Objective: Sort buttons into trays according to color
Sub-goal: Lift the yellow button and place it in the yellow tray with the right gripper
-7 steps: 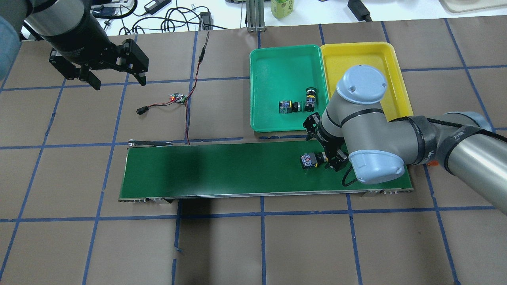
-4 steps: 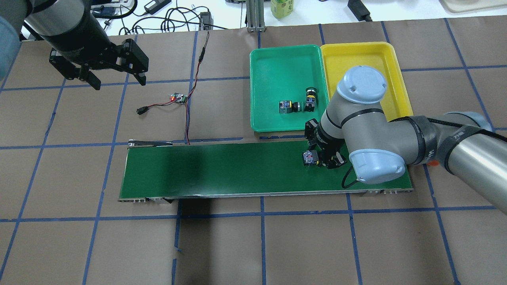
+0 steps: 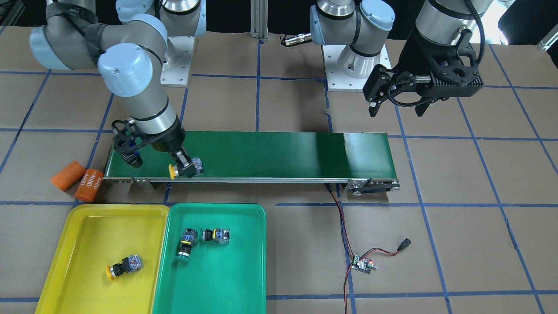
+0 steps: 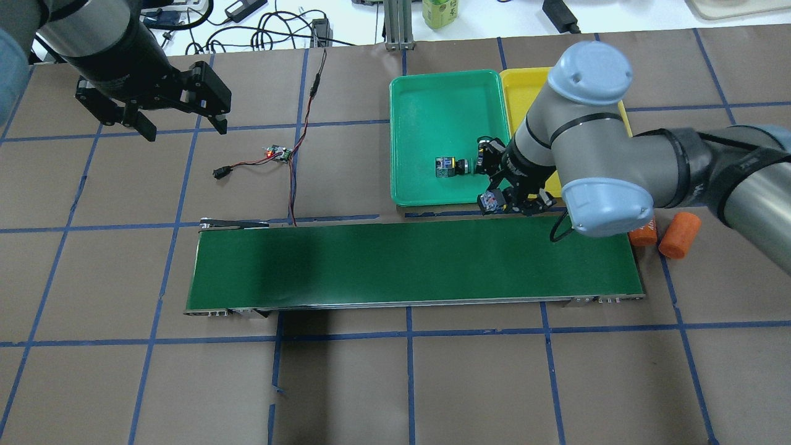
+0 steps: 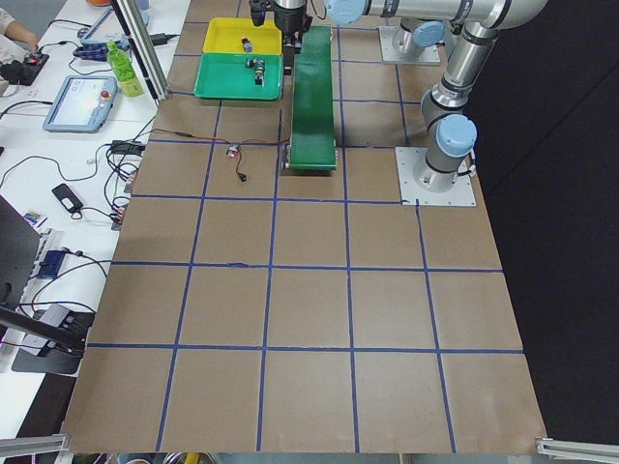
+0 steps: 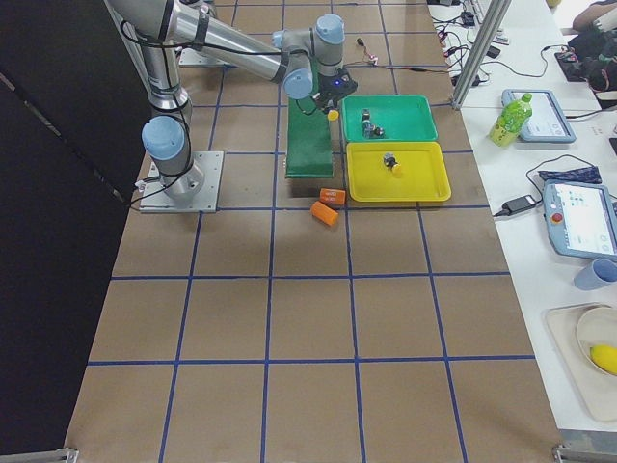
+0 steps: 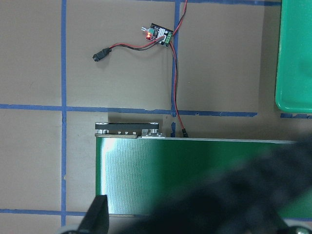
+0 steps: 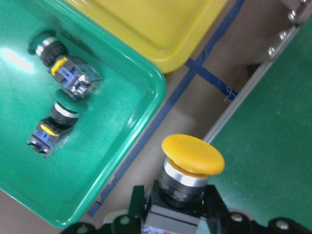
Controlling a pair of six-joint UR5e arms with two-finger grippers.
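Brown table (image 3: pixel 479 174), right gripper (image 3: pixel 186 168) clamping yellow button (image 8: pixel 192 155) horizontally, cap toward yellow tray (image 3: pixel 87 218), left gripper (image 3: pixel 396 111) wide.

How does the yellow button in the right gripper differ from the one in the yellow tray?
The gripped yellow button is clamped by its body in the right gripper, in the air beside the conveyor belt's edge; the tray button lies loose on its side in the yellow tray. Both have yellow mushroom caps on dark bodies.

Robotics lab, blue tape (image 4: pixel 408 337) gridding the brown table (image 4: pixel 371 383), teach pendant (image 6: pixel 576 217) lying on white bench (image 6: pixel 521 280) at frame's right.
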